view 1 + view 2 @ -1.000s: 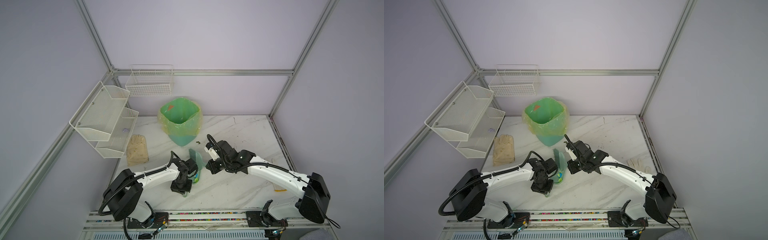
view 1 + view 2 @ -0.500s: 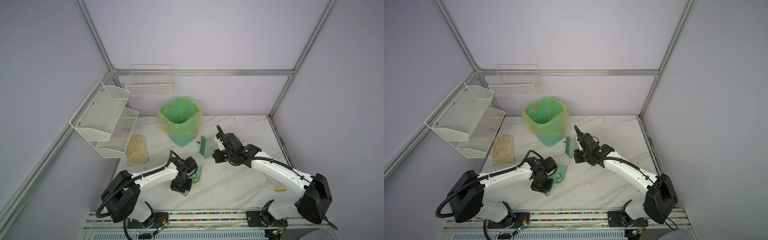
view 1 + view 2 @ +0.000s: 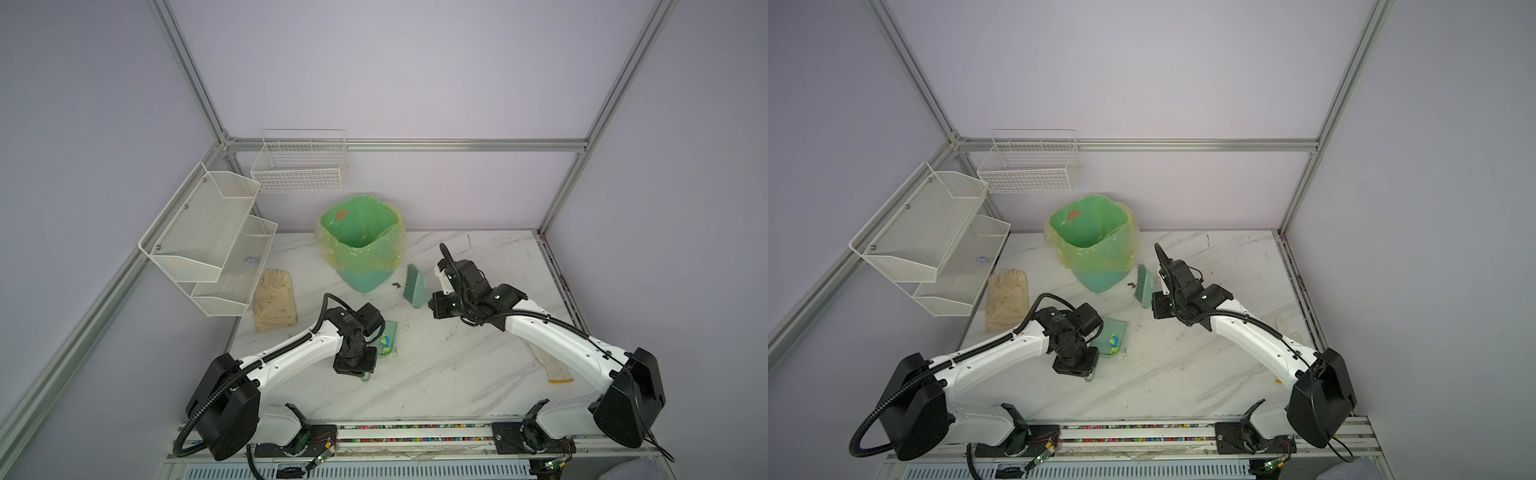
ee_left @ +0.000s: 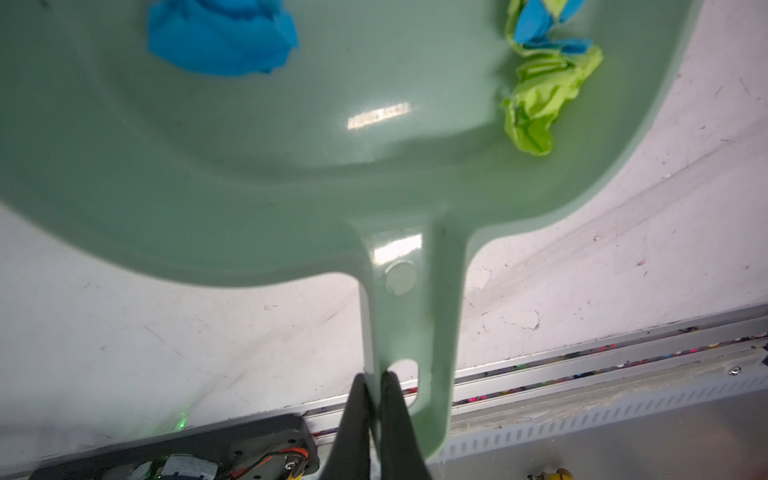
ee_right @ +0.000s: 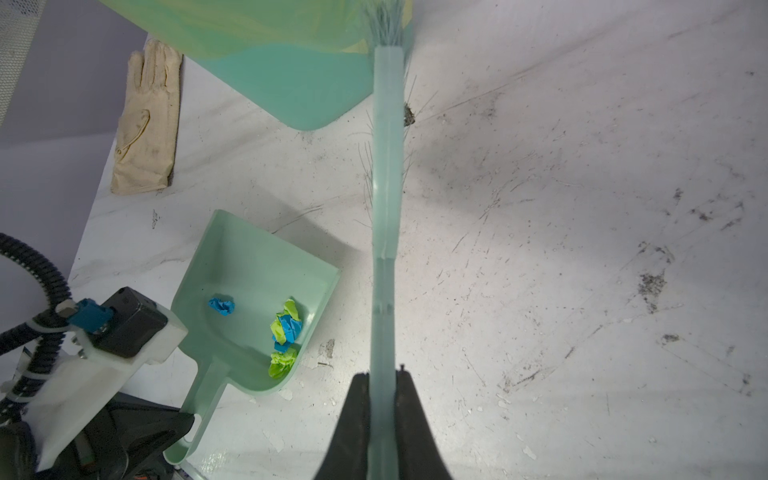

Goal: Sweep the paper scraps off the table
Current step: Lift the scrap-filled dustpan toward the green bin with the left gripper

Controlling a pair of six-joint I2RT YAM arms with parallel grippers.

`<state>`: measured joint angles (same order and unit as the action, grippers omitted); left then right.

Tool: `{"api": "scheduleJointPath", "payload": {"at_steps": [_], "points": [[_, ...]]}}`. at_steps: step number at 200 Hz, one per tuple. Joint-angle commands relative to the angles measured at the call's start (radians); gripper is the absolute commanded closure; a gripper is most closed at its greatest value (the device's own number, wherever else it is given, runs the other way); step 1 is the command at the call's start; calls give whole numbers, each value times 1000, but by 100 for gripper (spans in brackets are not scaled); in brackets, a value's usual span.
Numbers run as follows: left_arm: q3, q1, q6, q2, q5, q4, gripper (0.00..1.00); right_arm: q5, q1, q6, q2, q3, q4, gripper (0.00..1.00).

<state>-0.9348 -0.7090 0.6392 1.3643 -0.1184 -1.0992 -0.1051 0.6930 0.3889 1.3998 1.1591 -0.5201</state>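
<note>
Lying in the mint-green dustpan (image 5: 249,266) toward the front of the bench (image 5: 582,249) are the blue and lime-green paper scraps (image 5: 284,328), its handle pinched tight in the left gripper (image 4: 374,399), while the right gripper (image 5: 384,386) clamps the handle of the hand brush (image 5: 386,166) beside the bag-lined bin (image 3: 365,278).

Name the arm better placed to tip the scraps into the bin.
Left. The left gripper is shut on the dustpan handle, with the paper scraps inside; the bin stands nearby. The right gripper holds only the brush.
</note>
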Motion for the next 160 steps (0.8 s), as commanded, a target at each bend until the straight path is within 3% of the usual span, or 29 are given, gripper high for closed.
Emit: {"api": "scheduleJointPath", "payload": {"at_steps": [1, 45, 121, 160], "points": [[-81, 22, -26, -37, 47, -32, 100, 5, -7, 8, -21, 7, -1, 100], [-70, 84, -20, -84, 124, -77, 100, 5, -10, -2, -21, -2, -1, 100], [-161, 302, -103, -150, 318, -202, 100, 2, -16, -23, -21, -20, 4, 100], [-213, 396, -165, -172, 318, -223, 100, 1, -21, -30, -51, -30, 8, 100]]}}
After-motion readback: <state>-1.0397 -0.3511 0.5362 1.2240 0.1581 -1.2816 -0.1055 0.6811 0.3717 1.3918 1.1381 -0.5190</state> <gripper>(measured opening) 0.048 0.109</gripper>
